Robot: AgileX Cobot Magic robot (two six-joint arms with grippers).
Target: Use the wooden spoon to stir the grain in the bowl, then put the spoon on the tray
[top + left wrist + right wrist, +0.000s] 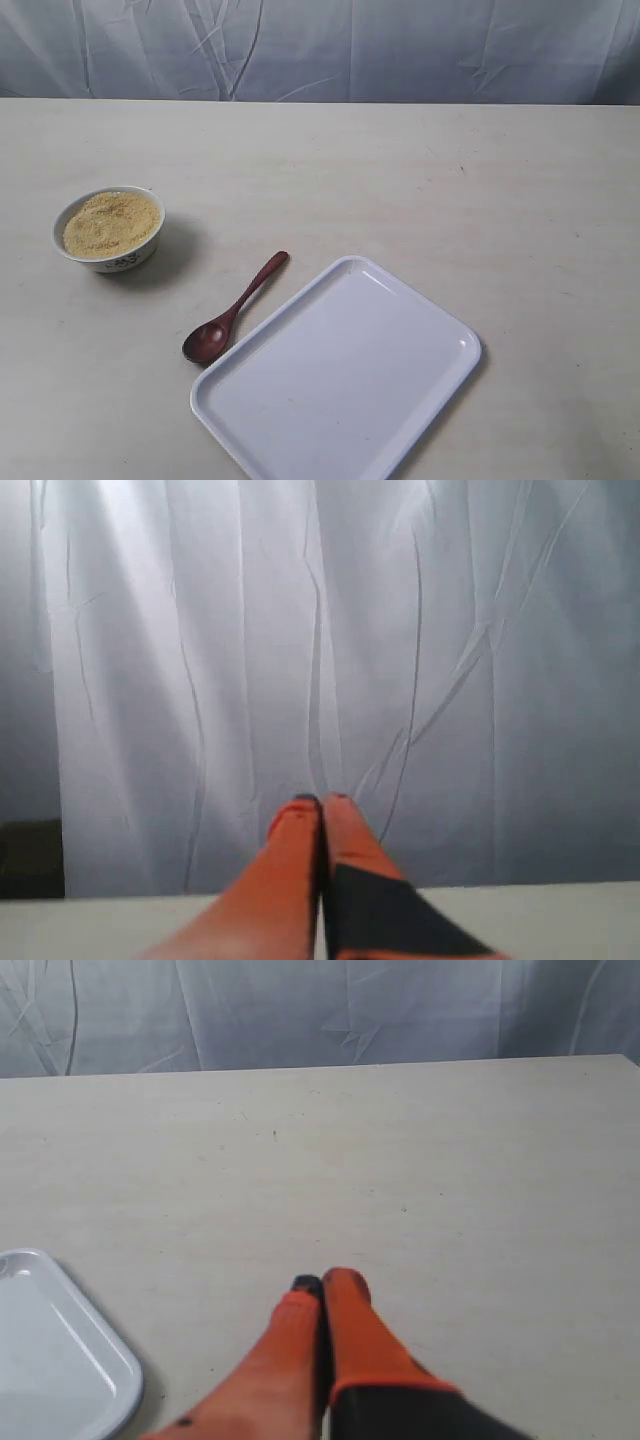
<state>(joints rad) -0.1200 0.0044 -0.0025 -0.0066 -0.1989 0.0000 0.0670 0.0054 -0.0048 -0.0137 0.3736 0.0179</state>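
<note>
In the exterior view a small white bowl stands at the left of the table, filled with yellow-tan grain. The dark wooden spoon lies flat on the table between the bowl and the tray, its scoop toward the front. The large white tray lies at the front, and one corner of the tray shows in the right wrist view. Neither arm appears in the exterior view. My left gripper is shut and empty, facing the curtain. Above bare table beside the tray, my right gripper is shut and empty.
A pale, creased curtain hangs behind the table's far edge. The light table top stretches wide behind and to the right of the tray.
</note>
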